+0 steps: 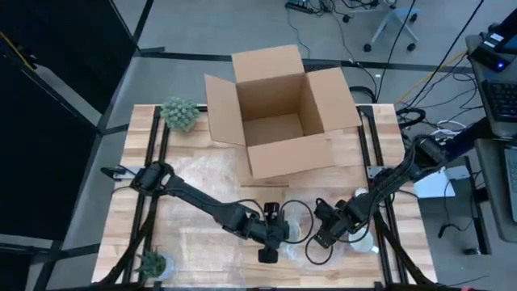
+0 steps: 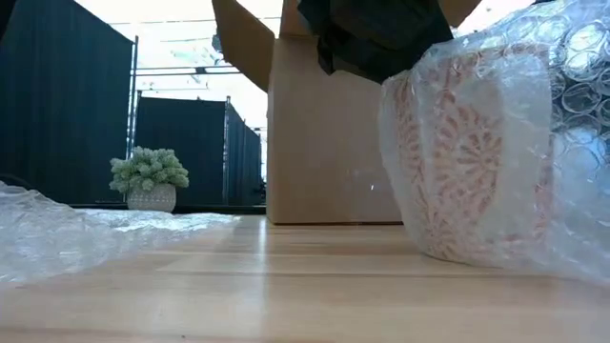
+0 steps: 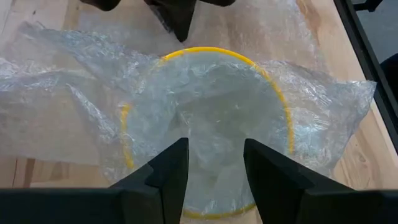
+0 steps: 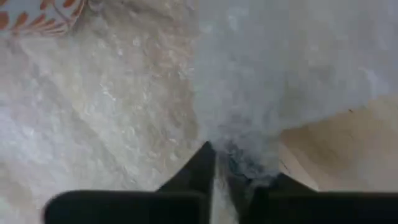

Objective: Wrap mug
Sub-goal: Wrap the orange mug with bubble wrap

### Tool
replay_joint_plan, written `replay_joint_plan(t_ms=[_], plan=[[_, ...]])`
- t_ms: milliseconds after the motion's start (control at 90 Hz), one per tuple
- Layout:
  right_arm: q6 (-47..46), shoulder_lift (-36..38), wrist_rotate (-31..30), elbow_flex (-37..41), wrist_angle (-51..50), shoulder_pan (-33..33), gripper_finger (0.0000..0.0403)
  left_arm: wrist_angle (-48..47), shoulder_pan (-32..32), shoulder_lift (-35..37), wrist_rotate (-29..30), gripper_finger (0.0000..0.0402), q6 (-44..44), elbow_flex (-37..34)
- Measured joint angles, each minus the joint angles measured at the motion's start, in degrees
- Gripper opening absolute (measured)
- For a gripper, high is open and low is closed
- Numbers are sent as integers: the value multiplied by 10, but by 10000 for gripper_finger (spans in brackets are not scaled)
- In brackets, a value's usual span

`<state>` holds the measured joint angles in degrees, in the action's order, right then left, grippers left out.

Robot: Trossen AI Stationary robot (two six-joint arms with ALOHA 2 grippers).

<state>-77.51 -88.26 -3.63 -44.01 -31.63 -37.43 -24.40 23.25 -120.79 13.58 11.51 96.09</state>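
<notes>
Near the bench's six-o'clock edge, the mug (image 2: pixel 472 157) sits under bubble wrap (image 3: pixel 74 99). The right pincer (image 4: pixel 216 163) pinches wrap; the left pincer (image 3: pixel 214 163) hovers spread. Pulling the film taut before tucking should work best.

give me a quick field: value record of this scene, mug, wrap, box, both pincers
mug: patterned mug upright on the table, bubble wrap covering it
mug interior: yellow rim seen through the wrap in the left wrist view
left pincer: open, above the wrapped mug's mouth
right pincer: shut on a fold of bubble wrap
box: cardboard box open, flaps up, behind the mug
plants: one potted plant left of the box, another at the near left edge
</notes>
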Motion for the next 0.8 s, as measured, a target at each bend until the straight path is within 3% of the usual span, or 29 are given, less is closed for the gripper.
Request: replay_joint_plan(t_ms=[256, 456, 622, 800], plan=[[61, 52, 0, -55, -14, 0, 2, 0, 0, 0, 0, 146, 1, 0], [106, 113, -55, -98, -31, -2, 1, 0, 0, 0, 0, 146, 1, 0], [172, 137, -128, -103, 38, -2, 1, -4, 0, 0, 0, 146, 2, 0], [238, 125, -145, -103, 97, 9, 0, -3, 0, 0, 0, 146, 2, 0]])
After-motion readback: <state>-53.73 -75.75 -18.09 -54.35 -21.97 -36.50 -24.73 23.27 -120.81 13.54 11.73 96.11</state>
